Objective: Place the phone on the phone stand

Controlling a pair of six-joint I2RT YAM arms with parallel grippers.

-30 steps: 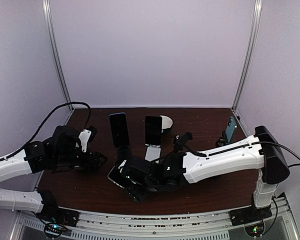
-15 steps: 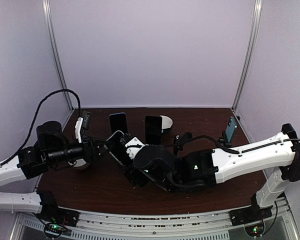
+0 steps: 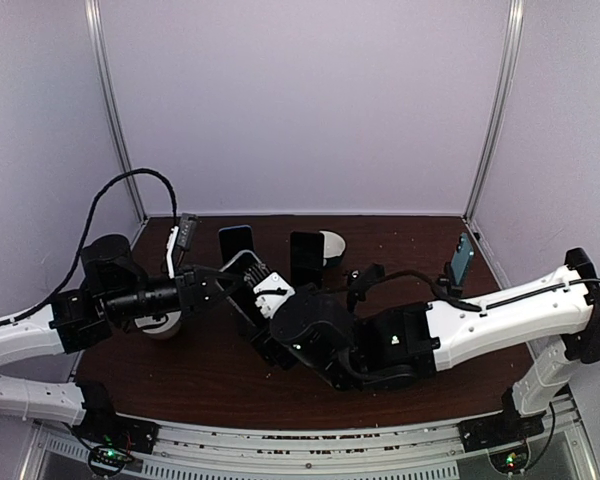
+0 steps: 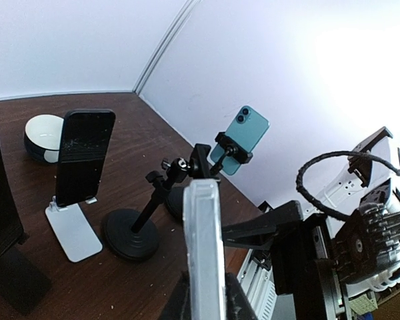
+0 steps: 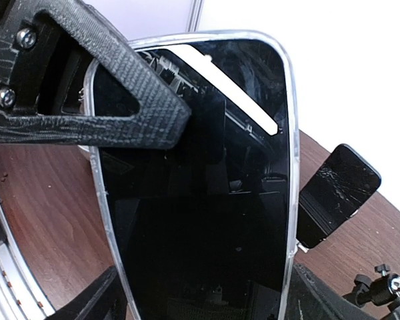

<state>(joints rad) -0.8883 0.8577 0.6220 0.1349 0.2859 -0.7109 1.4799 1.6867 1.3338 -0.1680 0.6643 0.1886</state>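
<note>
The phone is hanging clear of the table, left of centre, with its dark, clear-rimmed screen filling the right wrist view. The right gripper is clamping its long edges between both fingers. The left gripper is pinching its two faces, one finger lying across the screen's upper corner. The black phone stand is standing nearby, beside a teal phone in a clamp and a dark phone leaning on a white stand
</note>
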